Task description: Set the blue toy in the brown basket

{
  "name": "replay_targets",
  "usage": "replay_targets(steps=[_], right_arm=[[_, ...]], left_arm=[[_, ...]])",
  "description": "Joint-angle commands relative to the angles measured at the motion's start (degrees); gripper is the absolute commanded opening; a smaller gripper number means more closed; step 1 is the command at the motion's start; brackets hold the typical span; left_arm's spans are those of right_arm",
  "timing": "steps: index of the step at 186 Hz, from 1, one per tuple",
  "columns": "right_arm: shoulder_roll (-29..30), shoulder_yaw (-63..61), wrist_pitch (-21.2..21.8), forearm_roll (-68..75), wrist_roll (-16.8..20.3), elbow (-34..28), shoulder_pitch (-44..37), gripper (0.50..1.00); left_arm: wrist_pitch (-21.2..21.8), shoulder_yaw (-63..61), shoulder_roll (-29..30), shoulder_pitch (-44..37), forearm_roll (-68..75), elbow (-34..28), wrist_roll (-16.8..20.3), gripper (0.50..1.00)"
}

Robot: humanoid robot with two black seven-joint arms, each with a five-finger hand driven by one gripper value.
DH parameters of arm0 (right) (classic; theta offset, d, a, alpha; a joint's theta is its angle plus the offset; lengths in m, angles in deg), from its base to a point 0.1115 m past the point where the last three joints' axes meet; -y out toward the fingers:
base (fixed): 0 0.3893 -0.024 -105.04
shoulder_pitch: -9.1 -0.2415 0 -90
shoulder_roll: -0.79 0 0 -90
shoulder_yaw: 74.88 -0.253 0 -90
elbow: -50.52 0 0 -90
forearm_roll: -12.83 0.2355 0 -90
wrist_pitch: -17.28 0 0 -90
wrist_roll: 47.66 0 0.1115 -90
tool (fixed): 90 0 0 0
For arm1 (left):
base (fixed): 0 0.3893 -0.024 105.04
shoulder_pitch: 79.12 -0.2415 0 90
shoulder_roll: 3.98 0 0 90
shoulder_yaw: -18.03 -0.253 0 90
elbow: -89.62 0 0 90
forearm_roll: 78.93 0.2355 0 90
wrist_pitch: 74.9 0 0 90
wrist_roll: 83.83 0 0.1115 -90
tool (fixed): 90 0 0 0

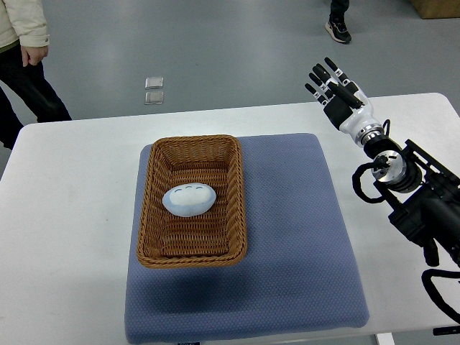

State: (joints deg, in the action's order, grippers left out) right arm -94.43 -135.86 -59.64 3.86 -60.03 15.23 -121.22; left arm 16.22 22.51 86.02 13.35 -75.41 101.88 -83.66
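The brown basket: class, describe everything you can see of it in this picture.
The brown basket is a rectangular tray of woven wicker with low sloping walls and a thicker braided rim. It sits flat on the blue mat, towards the mat's left side, long side running away from the robot. The blue toy, a pale oval, lies on its floor near the middle. The right hand is well clear, fingers spread.

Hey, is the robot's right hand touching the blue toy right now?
Apart. The top view shows the right hand open above the table's far right, while the blue toy lies inside the brown basket.
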Motion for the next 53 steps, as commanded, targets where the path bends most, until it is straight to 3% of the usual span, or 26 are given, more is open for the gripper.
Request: replay_targets(steps=[1,53], right_arm=[[0.1,0.0,0.5,0.8,-0.9,0.0,1.0,0.897],[0.7,0.0,0.5,1.1,-1.0,0.1,1.5,0.897]], left_arm=[[-0.1,0.0,0.0,0.0,0.0,0.0,0.0,1.0],[0.0,0.0,0.0,0.0,0.0,0.0,0.0,1.0]])
